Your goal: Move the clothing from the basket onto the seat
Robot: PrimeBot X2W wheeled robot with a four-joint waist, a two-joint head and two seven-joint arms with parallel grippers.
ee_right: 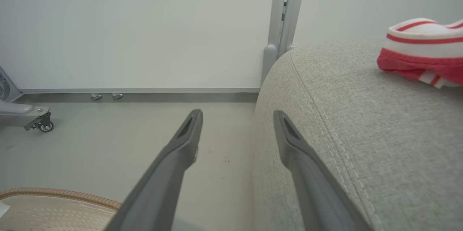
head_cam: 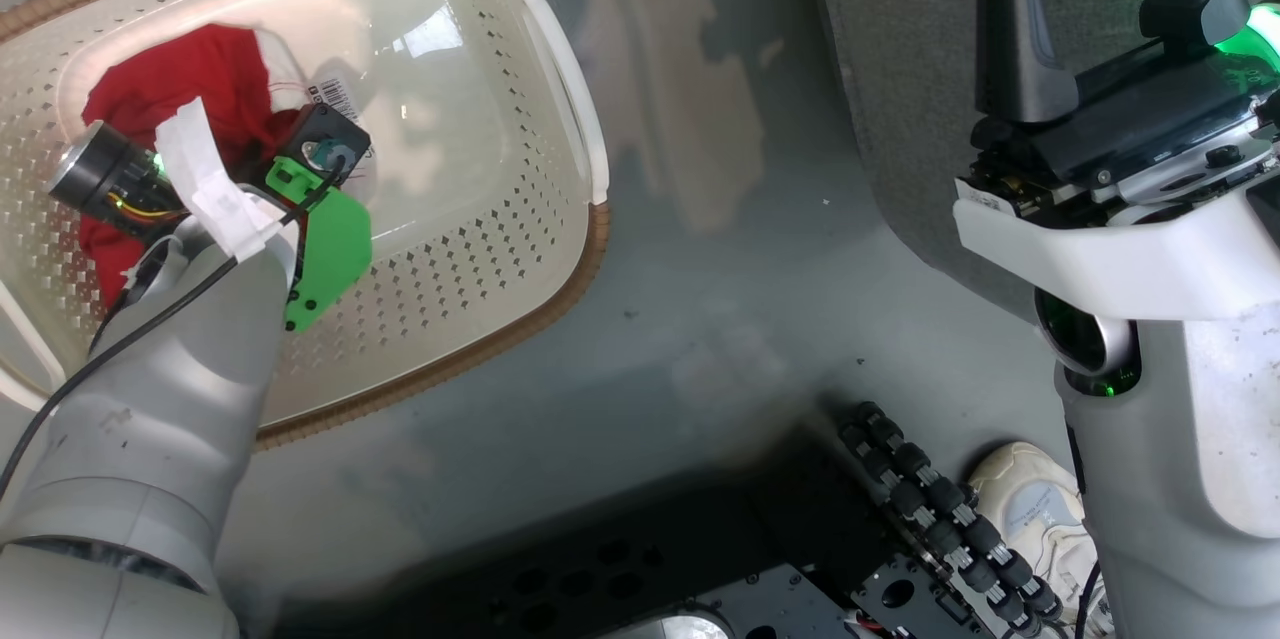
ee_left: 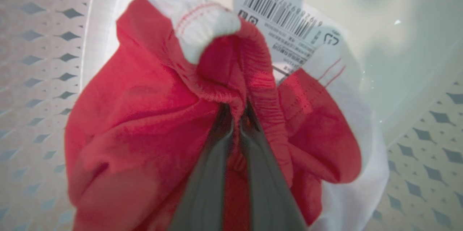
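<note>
The cream basket [head_cam: 560, 289] stands on the floor at the upper left of the head view, with red clothing [head_cam: 180, 89] bunched at its left end. My left arm reaches down into it. In the left wrist view my left gripper [ee_left: 237, 113] is shut on a fold of the red clothing [ee_left: 144, 115], beside its white trim [ee_left: 202, 25]. My right gripper [ee_right: 237, 115] is open and holds nothing, beside the rounded edge of the grey seat [ee_right: 343, 115]. A red and white striped garment [ee_right: 423, 50] lies on the seat.
A paper label [ee_left: 289, 28] with a barcode lies on the basket floor behind the clothing. A white shoe [head_cam: 1030, 509] stands near my base at the lower right. A pale wall, a post [ee_right: 282, 25] and a castor [ee_right: 45, 126] lie beyond the seat.
</note>
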